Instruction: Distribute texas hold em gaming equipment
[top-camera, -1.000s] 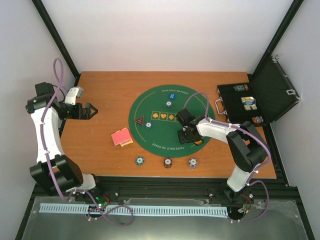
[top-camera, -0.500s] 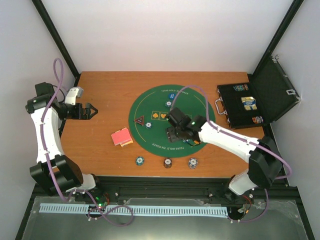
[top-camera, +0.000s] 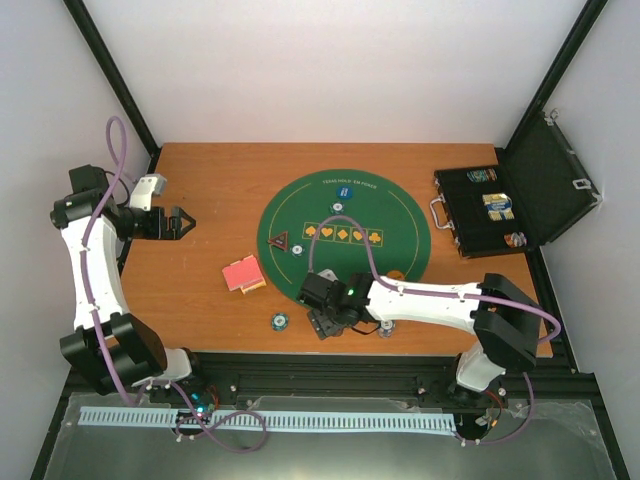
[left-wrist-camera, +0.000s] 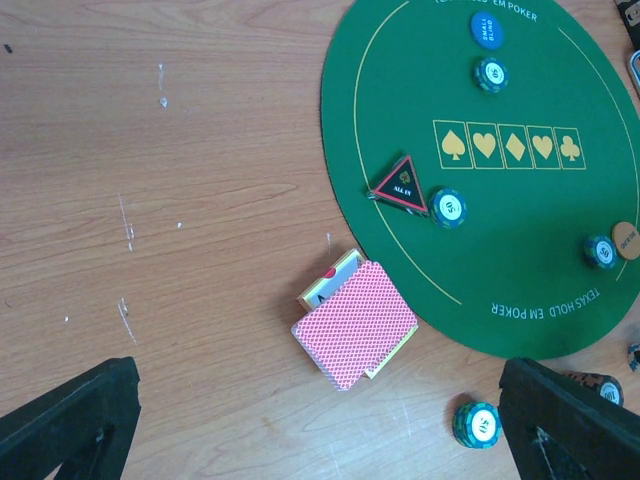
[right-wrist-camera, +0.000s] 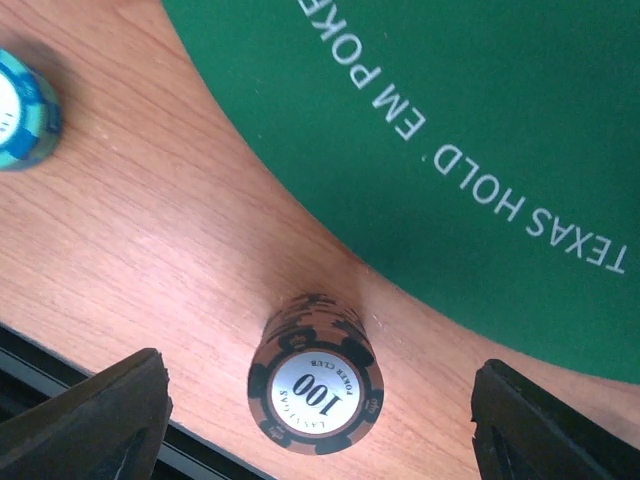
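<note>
The left arm (top-camera: 85, 255) and right arm (top-camera: 430, 297) have white shells between black joints. A purple cable (top-camera: 112, 150) loops back from the black left gripper (top-camera: 190, 222). Another runs behind the black right gripper (top-camera: 329, 325), just past a small green light (top-camera: 351, 291). The fingers (left-wrist-camera: 70, 420) are matte black wedges.

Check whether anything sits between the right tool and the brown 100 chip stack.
Nothing visible does. The brown 100 chip stack stands alone on the table, centred under the open right tool; the teal chip sits well off to the side.
</note>
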